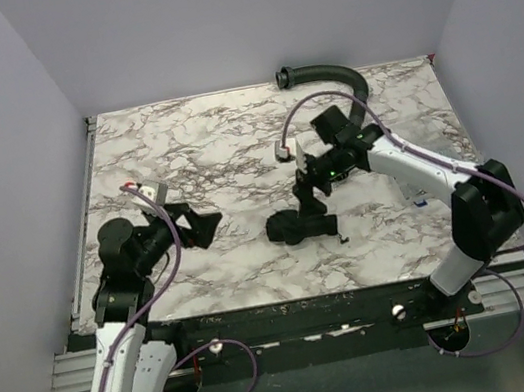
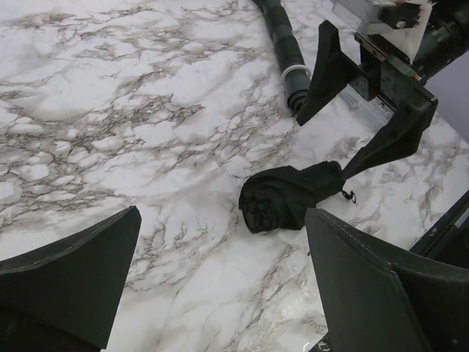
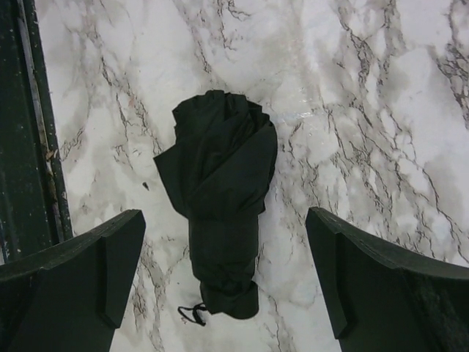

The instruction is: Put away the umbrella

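R gripper [image 3: 223, 216] is spread wide and holds nothing. The umbrella [image 3: 220, 198] is a rolled-up black bundle lying flat on the marble table [image 1: 193, 147], right under that hand and lined up btwn its two fingers, not touching either afaict. Its little strap end points back toward the wrist. L gripper [image 2: 223, 214] is wide open too, empty, w/ the bundle well ahead of it and a bit to the right. A ribbed black hose [image 1: 332, 72] lies beyond the R hand.
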